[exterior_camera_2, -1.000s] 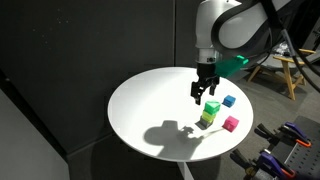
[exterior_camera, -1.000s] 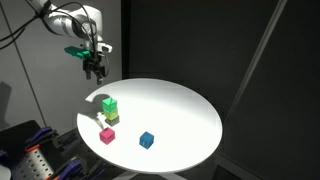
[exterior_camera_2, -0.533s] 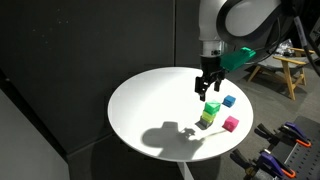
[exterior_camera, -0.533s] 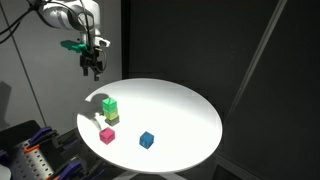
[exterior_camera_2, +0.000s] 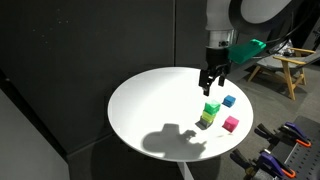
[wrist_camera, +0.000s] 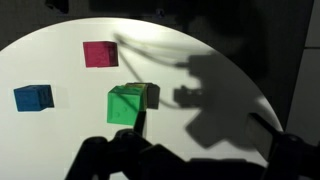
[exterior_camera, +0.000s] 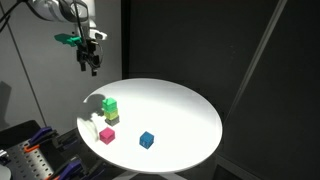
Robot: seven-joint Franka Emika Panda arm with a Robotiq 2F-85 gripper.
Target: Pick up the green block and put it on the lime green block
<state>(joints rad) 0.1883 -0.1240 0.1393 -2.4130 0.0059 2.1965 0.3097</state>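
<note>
The green block (exterior_camera: 110,104) sits on top of the lime green block (exterior_camera: 112,118), and the 2 cubes make a small tower near the edge of the round white table (exterior_camera: 175,105). The upper cube looks slightly turned against the lower one, so their sides do not line up exactly. The gripper (exterior_camera: 91,68) hangs in the air above the tower, clearly apart from it and touching nothing. In an exterior view its 2 fingers (exterior_camera_2: 205,80) point down with a visible gap between them, and nothing is held in this gap, so the gripper is spread and empty. A pink block (exterior_camera: 107,135) lies on the table just beside the tower, on the side closer to the table edge. A blue block (exterior_camera: 147,140) lies alone, further from the tower than the pink one. In the wrist view the green block (wrist_camera: 127,103) is seen from above near the middle of the picture, and the lime green block (wrist_camera: 151,95) shows only as a narrow strip at its right side. In the same view the pink block (wrist_camera: 100,53) is higher in the picture and the blue block (wrist_camera: 33,97) is to the left. The gripper parts are only dark shapes at the bottom of this picture. A dark shadow (exterior_camera_2: 175,133) of the arm falls on the table surface beside the blocks.
</note>
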